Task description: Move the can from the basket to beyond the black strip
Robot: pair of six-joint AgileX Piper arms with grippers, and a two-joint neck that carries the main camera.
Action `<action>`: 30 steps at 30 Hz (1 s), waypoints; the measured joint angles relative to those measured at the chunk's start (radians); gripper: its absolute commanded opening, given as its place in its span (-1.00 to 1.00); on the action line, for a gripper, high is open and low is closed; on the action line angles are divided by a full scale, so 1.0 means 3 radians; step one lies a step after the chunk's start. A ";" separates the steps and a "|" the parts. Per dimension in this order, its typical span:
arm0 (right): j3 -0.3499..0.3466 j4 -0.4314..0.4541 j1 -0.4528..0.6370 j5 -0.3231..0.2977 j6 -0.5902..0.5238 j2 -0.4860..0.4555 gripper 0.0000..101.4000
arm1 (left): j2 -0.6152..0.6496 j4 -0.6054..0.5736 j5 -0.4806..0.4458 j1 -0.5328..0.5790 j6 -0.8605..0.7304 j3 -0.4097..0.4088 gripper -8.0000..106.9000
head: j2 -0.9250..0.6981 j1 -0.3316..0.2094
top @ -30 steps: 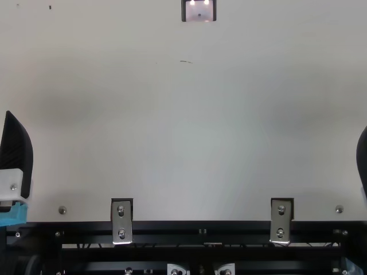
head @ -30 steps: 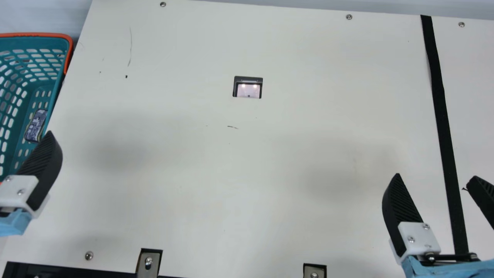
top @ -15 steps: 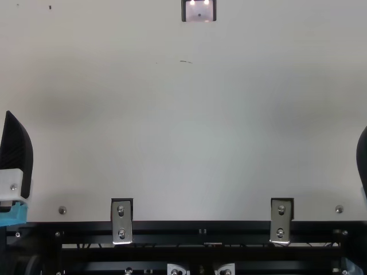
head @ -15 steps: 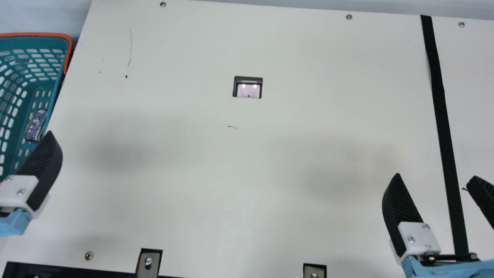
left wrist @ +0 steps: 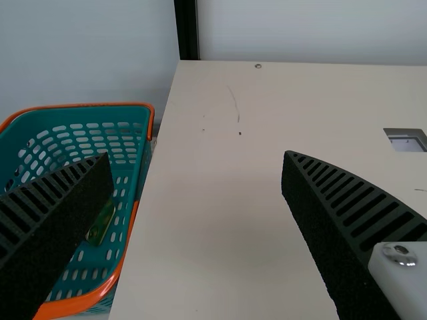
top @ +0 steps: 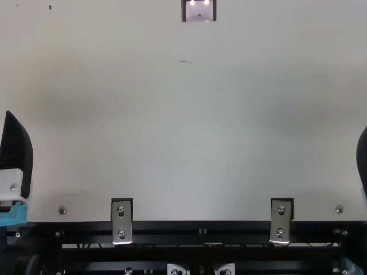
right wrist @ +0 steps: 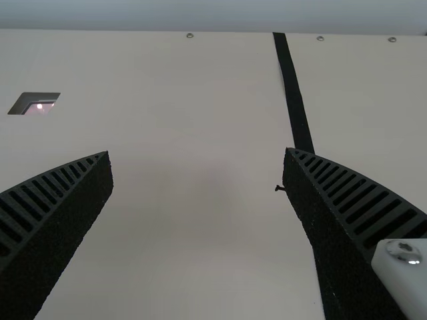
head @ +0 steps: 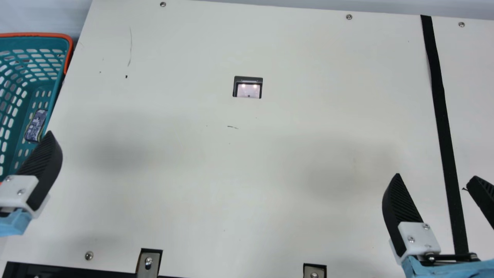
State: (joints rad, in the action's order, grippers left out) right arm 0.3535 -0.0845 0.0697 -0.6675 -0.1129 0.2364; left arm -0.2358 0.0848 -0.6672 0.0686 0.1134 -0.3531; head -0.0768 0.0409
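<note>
The main view's left edge cuts off the teal basket (head: pixel 23 41), which lies between 9 and 10 o'clock, and also part of the left claw (head: pixel 43 166), between 8 and 9. The can (head: pixel 36 125) lies inside the basket, against its wall at the basket's 4 o'clock; a finger of the claw comes right up to its near end, and whether they touch I cannot tell. The right claw (head: pixel 436 175) sits between 3 and 4 o'clock, its outer finger cropped by the frame and its base covering the near end of the black strip (head: pixel 440 100), which runs from about 1 o'clock toward 5 across the cream table (head: pixel 231 185). The left wrist view adds both fingers of the left claw (left wrist: pixel 197 154), spread wide, and a greenish side of the can, partly covered by a finger. The right wrist view shows the right claw (right wrist: pixel 198 152) gaping just as wide, one finger hiding a stretch of the strip. The top view gives the black rails (top: pixel 200 252) at 6 o'clock, with cropped fingers at 9 and 3.
</note>
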 measured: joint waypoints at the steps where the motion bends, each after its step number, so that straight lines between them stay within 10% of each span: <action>1: 0.0000 0.0000 0.0000 0.0000 0.0000 0.0000 1.00 | 0.0000 0.0000 0.0000 0.0000 0.0000 0.0000 0.71 | 0.0000 0.0000; 30: 0.0000 0.0000 0.0000 0.0000 0.0000 0.0000 1.00 | 0.0000 0.0000 0.0000 0.0000 0.0000 0.0000 0.71 | 0.0034 0.0000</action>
State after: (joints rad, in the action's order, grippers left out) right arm 0.3535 -0.0845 0.0697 -0.6675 -0.1129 0.2364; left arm -0.2358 0.0848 -0.6672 0.0686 0.1134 -0.3531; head -0.0665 0.0409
